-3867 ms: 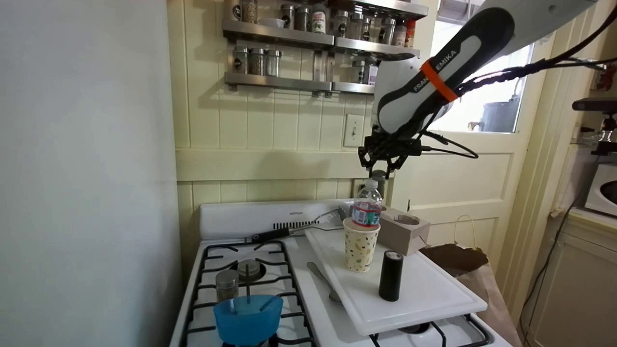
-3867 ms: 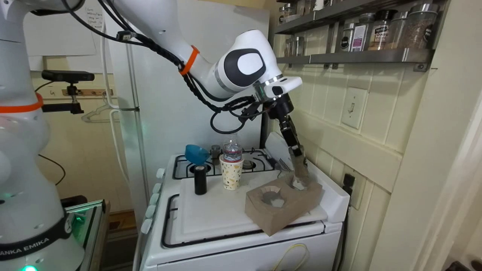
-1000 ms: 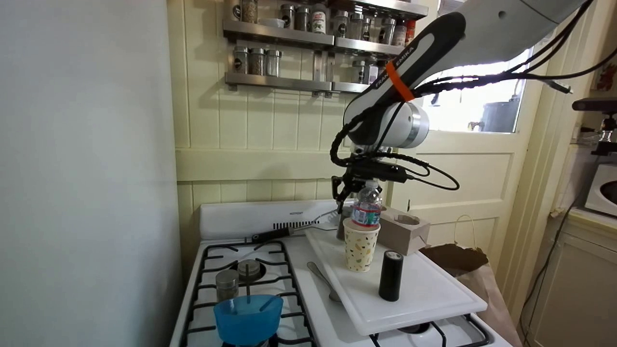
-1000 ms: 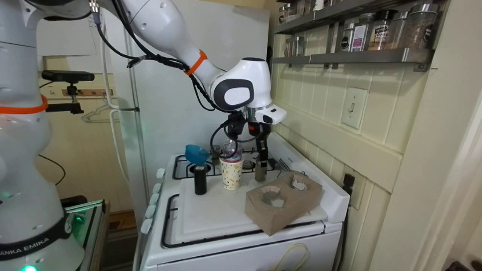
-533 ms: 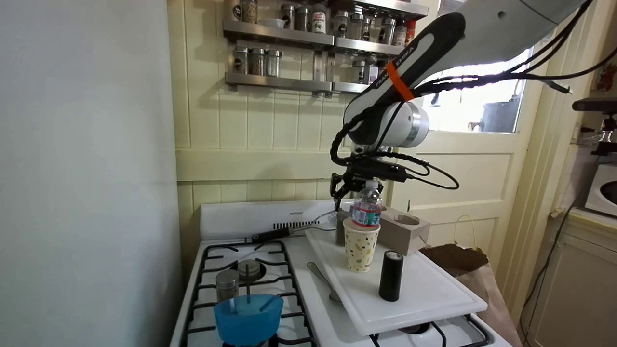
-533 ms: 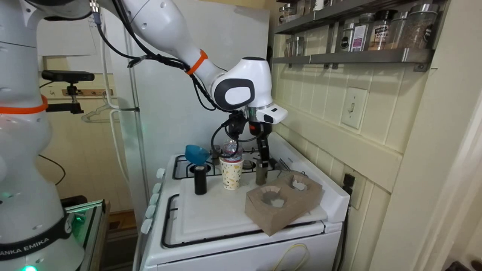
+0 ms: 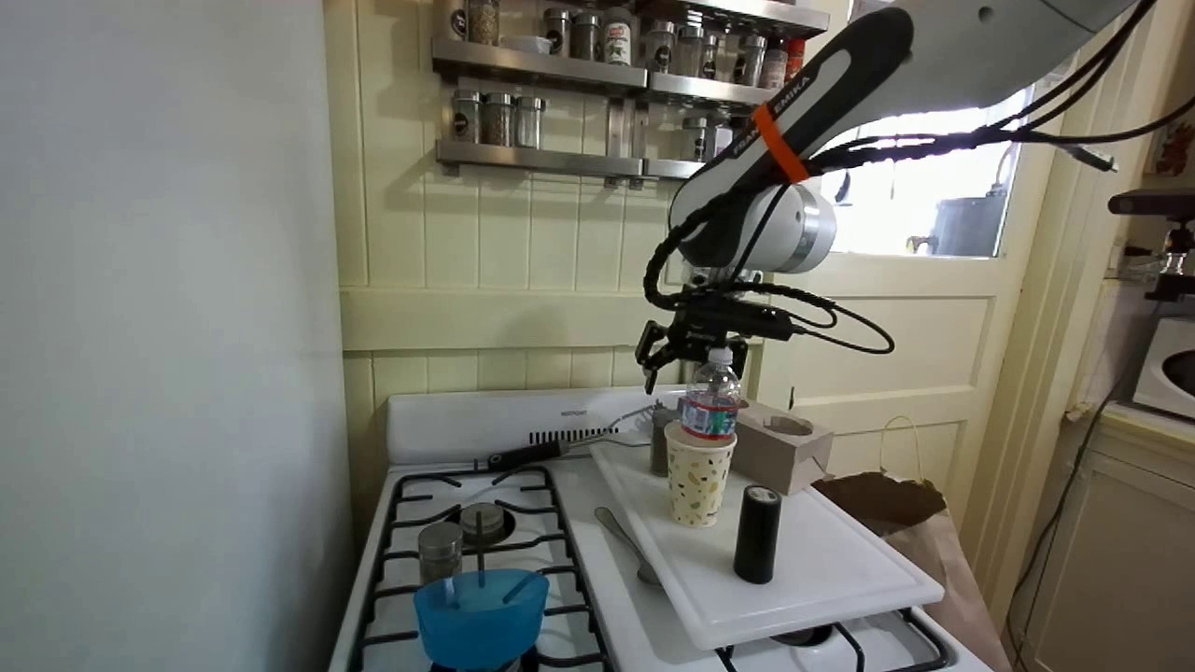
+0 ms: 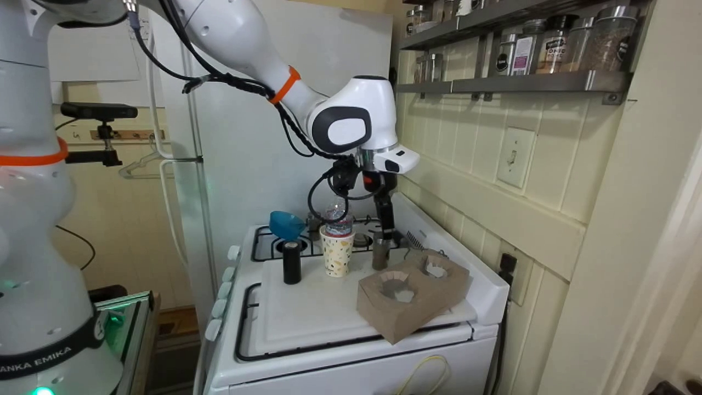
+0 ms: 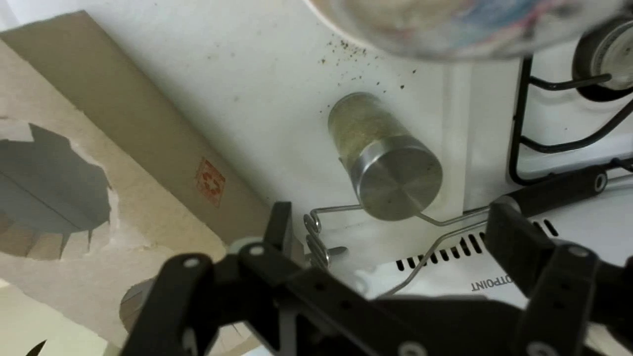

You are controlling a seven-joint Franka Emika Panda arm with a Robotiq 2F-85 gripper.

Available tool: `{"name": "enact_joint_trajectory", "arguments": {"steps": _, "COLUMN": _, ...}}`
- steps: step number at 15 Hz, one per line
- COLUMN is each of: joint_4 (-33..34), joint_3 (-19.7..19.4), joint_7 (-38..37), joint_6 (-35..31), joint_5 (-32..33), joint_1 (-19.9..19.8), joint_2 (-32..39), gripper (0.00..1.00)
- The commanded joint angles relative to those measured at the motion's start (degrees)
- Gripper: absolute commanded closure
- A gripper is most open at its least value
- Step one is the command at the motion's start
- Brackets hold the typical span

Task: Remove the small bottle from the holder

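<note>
The small bottle, a spice jar with a metal lid, stands upright on the white cutting board. In the wrist view the small bottle shows its lid, clear of both fingers. My gripper is open with nothing between its fingers, close above the jar in both exterior views; one finger is partly hidden by a water bottle in an exterior view. Beside the jar lies the holder, a brown cardboard drink carrier with its holes unfilled. Along the left of the wrist view the holder shows one side wall.
A plastic water bottle sits in a speckled cream cup close to my gripper. On the cutting board also stands a dark cylinder. A wire utensil lies near the stove's back panel. A blue bowl rests over the burners.
Earlier my gripper held the jar over the carrier's hole. It carried the jar across and lowered it onto the board. In the last second the jaws opened and rose slightly, leaving the jar standing.
</note>
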State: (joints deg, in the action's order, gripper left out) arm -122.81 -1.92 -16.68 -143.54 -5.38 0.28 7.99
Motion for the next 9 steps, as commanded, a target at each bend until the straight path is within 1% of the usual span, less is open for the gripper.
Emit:
{"name": "enact_joint_trajectory", "arguments": {"steps": 1, "joint_4": -3.74, "joint_3": -0.56, "joint_7": -1.09, "joint_6": 0.85, "joint_5": 7.24, "joint_1": 0.67, "joint_2": -7.64, "gripper": 0.00}}
{"name": "enact_joint_trajectory", "arguments": {"steps": 2, "joint_4": -5.28, "joint_3": -0.31, "joint_7": -1.15, "joint_6": -0.11, "joint_5": 10.49, "joint_1": 0.78, "joint_2": -10.31, "gripper": 0.00}}
{"name": "enact_joint_trajectory", "arguments": {"steps": 3, "joint_4": -6.19, "joint_3": 0.20, "joint_7": -0.41, "joint_6": -0.06, "joint_5": 12.31, "joint_1": 0.64, "joint_2": -12.56, "gripper": 0.00}}
{"name": "enact_joint_trajectory", "arguments": {"steps": 5, "joint_4": -8.42, "joint_3": 1.69, "joint_7": 4.67, "joint_6": 1.05, "joint_5": 13.01, "joint_1": 0.73, "joint_2": -17.44, "gripper": 0.00}}
{"name": "enact_joint_trajectory", "arguments": {"steps": 7, "joint_4": -12.24, "joint_3": 2.90, "joint_7": 9.84, "joint_6": -0.60, "joint_5": 11.51, "joint_1": 1.40, "joint_2": -22.84, "gripper": 0.00}}
{"name": "enact_joint_trajectory", "arguments": {"steps": 8, "joint_4": -6.47, "joint_3": 2.82, "joint_7": 6.18, "joint_6": 0.20, "joint_5": 11.33, "joint_1": 0.14, "joint_2": -16.37, "gripper": 0.00}}
{"name": "enact_joint_trajectory", "arguments": {"steps": 9, "joint_4": -7.90, "joint_3": 3.34, "joint_7": 7.47, "joint_6": 0.19, "joint_5": 11.29, "joint_1": 0.38, "joint_2": -18.65, "gripper": 0.00}}
